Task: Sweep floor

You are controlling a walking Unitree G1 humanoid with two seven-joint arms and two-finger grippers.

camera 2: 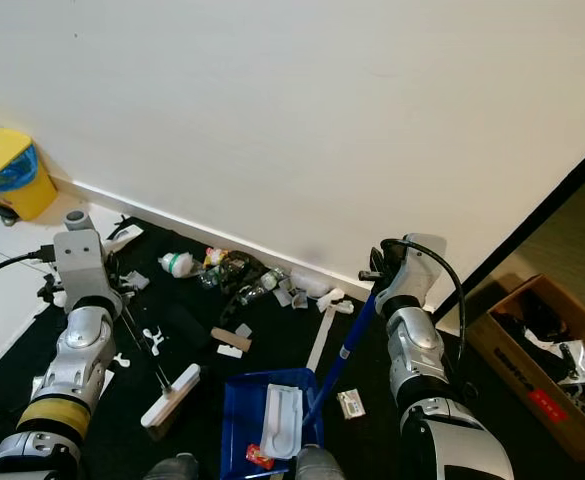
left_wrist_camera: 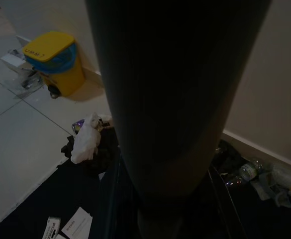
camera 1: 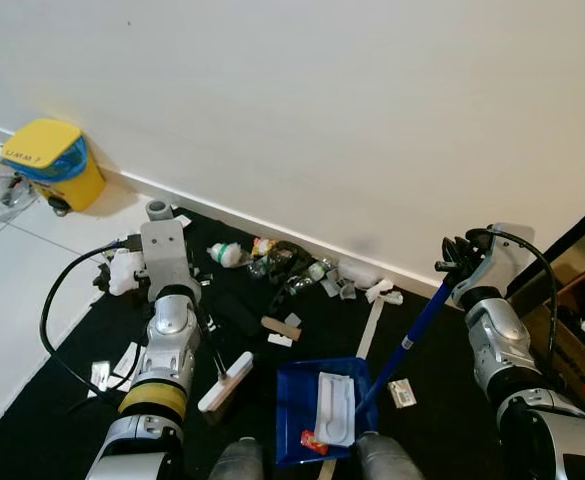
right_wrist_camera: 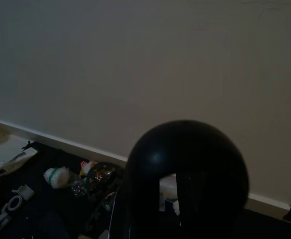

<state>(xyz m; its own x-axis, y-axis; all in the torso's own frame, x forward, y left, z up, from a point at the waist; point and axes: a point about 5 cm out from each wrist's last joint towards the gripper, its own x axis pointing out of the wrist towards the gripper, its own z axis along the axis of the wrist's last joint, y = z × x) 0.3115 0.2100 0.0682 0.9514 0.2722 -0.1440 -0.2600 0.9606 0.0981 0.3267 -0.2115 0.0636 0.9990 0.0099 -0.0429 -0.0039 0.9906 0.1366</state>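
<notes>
My left gripper [camera 1: 172,285] holds a thin black brush handle [camera 1: 210,340]. Its white brush head [camera 1: 227,382] rests on the black mat [camera 1: 442,420]. A dark pole stands close before the camera in the left wrist view. My right gripper [camera 1: 457,265] is shut on the top of a blue handle [camera 1: 412,335] that slants down to a blue dustpan [camera 1: 294,400] in front of my feet. In the pan lie a white plastic piece [camera 1: 334,405] and a small red wrapper [camera 1: 314,440]. Litter [camera 1: 292,265] of bottles, wrappers and paper lies along the wall's foot.
A yellow bin [camera 1: 52,163] stands on white tiles at the far left. A crumpled white bag [camera 1: 124,270] and paper scraps [camera 1: 112,370] lie by the mat's left edge. An open cardboard box [camera 2: 542,350] stands at the right. The wall closes the far side.
</notes>
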